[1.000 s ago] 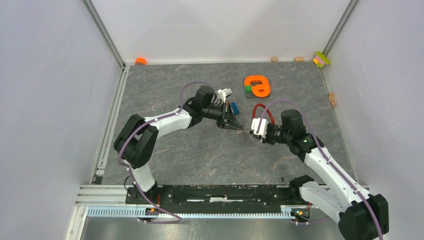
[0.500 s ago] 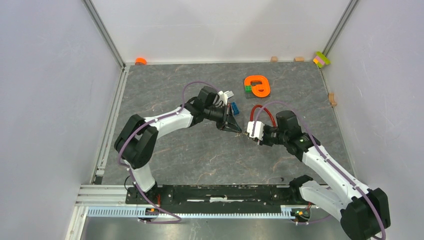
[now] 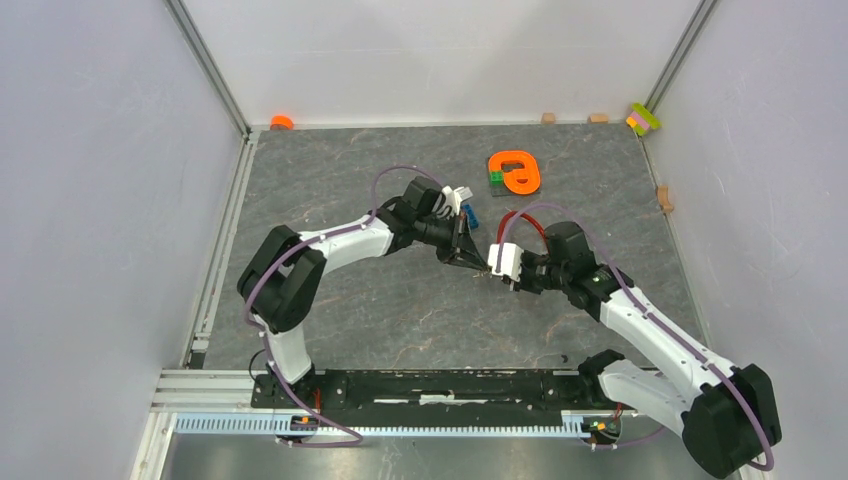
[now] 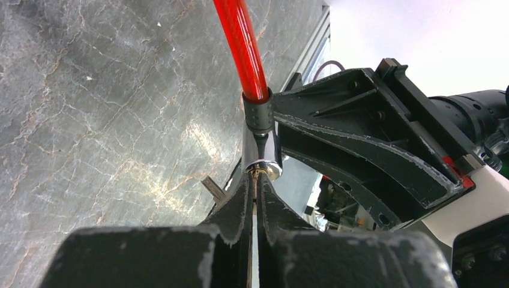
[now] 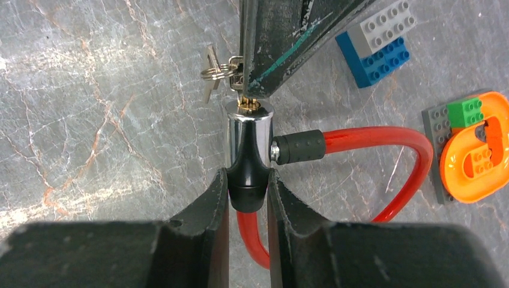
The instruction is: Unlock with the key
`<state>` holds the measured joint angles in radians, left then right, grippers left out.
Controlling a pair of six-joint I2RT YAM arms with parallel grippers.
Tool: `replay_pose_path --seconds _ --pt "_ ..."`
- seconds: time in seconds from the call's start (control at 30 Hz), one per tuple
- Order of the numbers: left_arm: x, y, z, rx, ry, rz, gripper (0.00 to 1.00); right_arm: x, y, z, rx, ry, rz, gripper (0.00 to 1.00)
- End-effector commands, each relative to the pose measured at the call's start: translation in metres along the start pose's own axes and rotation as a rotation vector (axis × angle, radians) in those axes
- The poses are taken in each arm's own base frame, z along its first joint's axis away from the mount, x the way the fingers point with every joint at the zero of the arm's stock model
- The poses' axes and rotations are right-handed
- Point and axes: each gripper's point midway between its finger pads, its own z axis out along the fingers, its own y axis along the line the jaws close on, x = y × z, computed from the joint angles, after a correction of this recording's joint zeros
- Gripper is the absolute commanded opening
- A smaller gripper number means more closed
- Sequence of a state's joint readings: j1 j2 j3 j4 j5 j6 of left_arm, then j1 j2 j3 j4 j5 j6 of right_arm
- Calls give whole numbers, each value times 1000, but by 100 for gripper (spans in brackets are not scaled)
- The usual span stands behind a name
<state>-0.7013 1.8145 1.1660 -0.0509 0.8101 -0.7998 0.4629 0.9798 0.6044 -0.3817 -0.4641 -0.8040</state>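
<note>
Left hand (image 4: 255,183) is pinched shut on the key (image 5: 210,72), spare one dangling beside it. The tip meets the chrome lock barrel (image 5: 247,141), which the right hand (image 5: 247,186) clamps above the worktop (image 5: 90,120).

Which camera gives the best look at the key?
The right wrist view: the key hangs on its ring beside the left fingers, at the chrome end of the lock. The left wrist view shows only a small piece of it; in the top view it is too small.
</note>
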Motion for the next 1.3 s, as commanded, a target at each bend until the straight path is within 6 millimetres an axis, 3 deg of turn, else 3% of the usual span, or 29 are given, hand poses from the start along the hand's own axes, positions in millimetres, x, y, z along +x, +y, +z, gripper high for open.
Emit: replay_pose_path --seconds 0.0,0.3,0.6,1.03,1.27 --pt "-6 -15 10 58 -15 50 2 -33 -25 -4 75 -97 -26 0" --pt "-5 -12 17 60 -4 69 2 -34 -18 -2 44 -116 -11 0" --pt "-1 -12 12 76 2 341 2 -35 -4 1 -25 -137 -9 0" --pt "20 -33 8 119 0 694 2 -37 3 4 -110 -186 68 0" --pt "21 -31 9 94 -8 709 2 -35 -1 1 -92 -187 79 0"
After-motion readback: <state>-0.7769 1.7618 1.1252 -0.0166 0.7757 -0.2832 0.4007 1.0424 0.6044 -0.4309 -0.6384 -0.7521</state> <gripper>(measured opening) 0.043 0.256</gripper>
